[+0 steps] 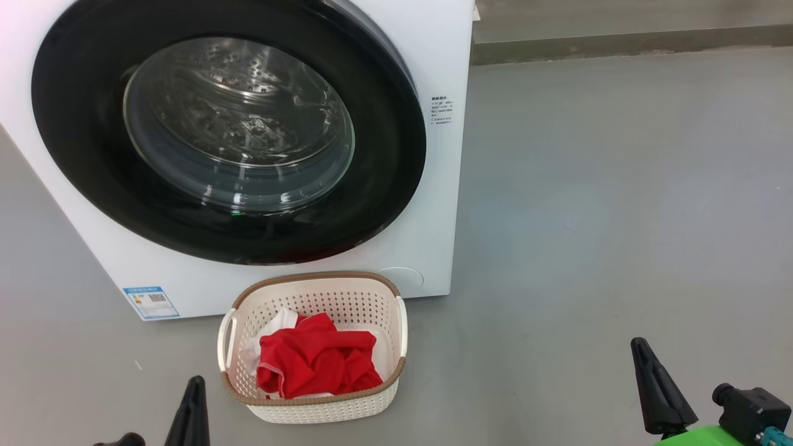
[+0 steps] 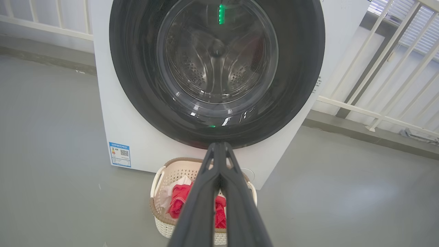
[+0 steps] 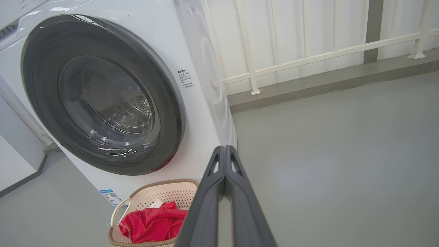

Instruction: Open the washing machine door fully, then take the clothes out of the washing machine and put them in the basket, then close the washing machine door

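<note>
**Status: door seated, load in basket, both grippers idle**

The washer (image 1: pixel 443 204) is standing on the floor (image 1: pixel 619 186) and taking up the 10 to 12 o'clock part of the head view. Its door (image 1: pixel 229 130) is appearing to sit flush against the front panel, and no red fabric is showing through the glass. The basket (image 1: pixel 334 412) is sitting on the floor just beside the washer's front, at 6 o'clock from the door. The clothes (image 1: pixel 313 362) are lying bunched inside the basket, below its rim.

The left gripper (image 2: pixel 219 147) is pointing at 12 o'clock toward the door's lower rim, its fingers pressed together and holding nothing. The right gripper (image 3: pixel 225 149) is likewise pinched closed and empty, and is hanging well apart from the washer, with the door at its 10 o'clock.

Judgement: all three task steps are looking complete. If the latch is needing a confirming push, the left gripper is the nearer one, with the door straight ahead at its 12 o'clock and the basket lying between.
</note>
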Tool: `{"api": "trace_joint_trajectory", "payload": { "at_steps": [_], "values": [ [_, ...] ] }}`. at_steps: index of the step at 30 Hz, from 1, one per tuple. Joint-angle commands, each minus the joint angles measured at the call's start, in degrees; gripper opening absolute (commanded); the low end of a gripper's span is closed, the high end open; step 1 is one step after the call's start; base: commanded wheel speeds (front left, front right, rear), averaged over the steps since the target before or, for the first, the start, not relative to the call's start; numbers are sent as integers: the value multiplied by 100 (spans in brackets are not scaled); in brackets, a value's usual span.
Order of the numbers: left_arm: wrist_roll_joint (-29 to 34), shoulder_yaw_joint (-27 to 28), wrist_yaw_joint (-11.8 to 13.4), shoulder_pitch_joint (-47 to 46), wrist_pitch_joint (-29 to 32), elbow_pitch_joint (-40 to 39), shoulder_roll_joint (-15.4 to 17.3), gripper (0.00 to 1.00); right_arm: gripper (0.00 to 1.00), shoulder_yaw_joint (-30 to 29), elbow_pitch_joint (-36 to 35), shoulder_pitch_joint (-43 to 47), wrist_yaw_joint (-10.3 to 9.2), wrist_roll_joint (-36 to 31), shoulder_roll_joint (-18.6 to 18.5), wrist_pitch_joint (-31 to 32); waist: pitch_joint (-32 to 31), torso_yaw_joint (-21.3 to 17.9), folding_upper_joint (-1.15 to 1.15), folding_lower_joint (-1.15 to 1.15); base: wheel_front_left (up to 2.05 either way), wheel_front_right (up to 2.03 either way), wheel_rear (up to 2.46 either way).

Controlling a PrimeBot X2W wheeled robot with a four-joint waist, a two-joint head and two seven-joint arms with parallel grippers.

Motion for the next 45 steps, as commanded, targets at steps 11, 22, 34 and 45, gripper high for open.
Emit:
{"api": "trace_joint_trajectory", "payload": {
  "at_steps": [11,22,34,45],
  "values": [
    [-832,165,-153,-320,205,-41,8,0,0,-23,-74,-374,-5,881,-94,189,33,25,0,-1,0,0,0],
    [-1519,241,-249,-404,386,27,-9,0,0,-42,-22,-478,-7,1592,-116,365,63,48,0,-1,0,0,0],
    [-2265,326,-355,-496,584,100,-28,0,0,-68,35,-591,-9,2361,-136,560,96,73,0,-1,0,0,0],
    [-2951,403,-451,-581,765,168,-45,0,0,-95,87,-695,-12,3065,-153,742,126,96,0,-1,0,0,0]
  ]
}}
